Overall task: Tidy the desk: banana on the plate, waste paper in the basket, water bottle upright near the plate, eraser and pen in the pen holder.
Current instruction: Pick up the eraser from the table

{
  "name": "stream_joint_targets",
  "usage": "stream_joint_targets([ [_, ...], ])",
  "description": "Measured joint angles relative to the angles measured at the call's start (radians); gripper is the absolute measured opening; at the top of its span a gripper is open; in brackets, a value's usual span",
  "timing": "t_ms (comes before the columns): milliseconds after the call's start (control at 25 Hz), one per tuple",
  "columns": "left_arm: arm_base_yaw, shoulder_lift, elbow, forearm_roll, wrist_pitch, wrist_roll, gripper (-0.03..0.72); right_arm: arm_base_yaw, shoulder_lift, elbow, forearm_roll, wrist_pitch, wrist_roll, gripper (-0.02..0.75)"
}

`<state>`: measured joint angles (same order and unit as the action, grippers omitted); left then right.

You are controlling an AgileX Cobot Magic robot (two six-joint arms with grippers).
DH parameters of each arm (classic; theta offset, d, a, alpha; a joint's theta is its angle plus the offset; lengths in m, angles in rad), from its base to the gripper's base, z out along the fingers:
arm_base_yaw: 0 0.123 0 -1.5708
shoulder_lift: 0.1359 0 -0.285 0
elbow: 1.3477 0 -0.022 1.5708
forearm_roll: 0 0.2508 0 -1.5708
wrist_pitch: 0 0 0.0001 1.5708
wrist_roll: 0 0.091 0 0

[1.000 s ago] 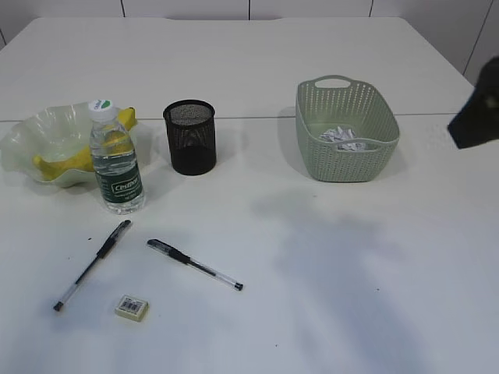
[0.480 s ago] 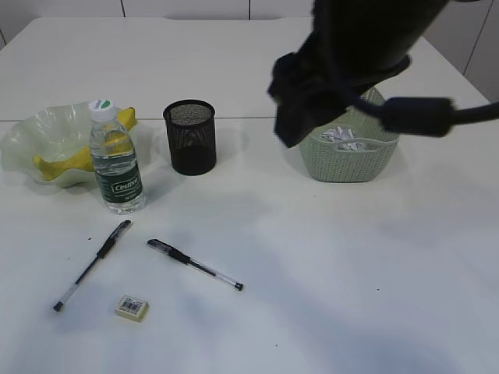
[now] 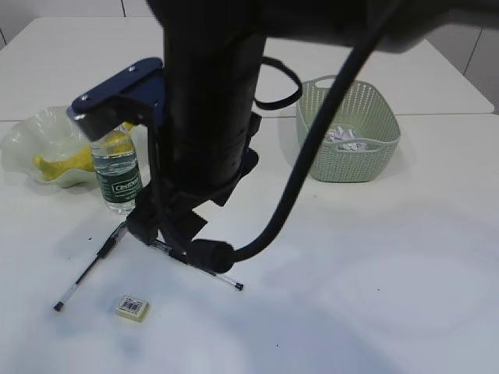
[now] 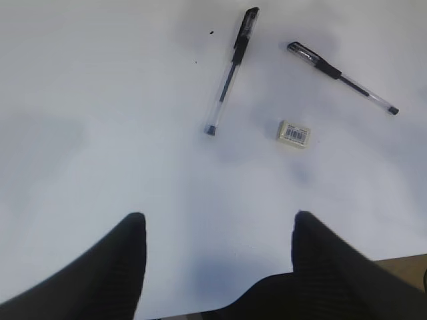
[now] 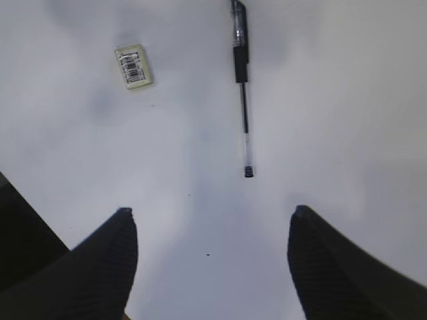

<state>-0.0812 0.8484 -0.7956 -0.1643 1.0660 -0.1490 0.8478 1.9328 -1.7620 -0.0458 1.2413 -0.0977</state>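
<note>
The banana lies in the pale plate, and the water bottle stands upright beside it. Waste paper sits in the green basket. On the table lie two pens and the eraser. A big black arm fills the middle and hides the pen holder. My left gripper hangs open over bare table, short of the pens and eraser. My right gripper is open and empty, just short of a pen; the eraser lies further left.
The arm's cable loops across in front of the basket. The table's near edge shows at the bottom right of the left wrist view.
The black arm has swung in from the right edge to the middle-left and now covers the pen holder. Pens, eraser, bottle and basket have not moved.
</note>
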Motion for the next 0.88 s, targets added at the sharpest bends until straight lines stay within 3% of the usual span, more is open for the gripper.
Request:
stream_joint_targets([
  [880,0.0,0.0,0.0,0.0,0.01,0.0,0.456,0.064,0.283,-0.133,0.113,-0.097,-0.106,0.518],
])
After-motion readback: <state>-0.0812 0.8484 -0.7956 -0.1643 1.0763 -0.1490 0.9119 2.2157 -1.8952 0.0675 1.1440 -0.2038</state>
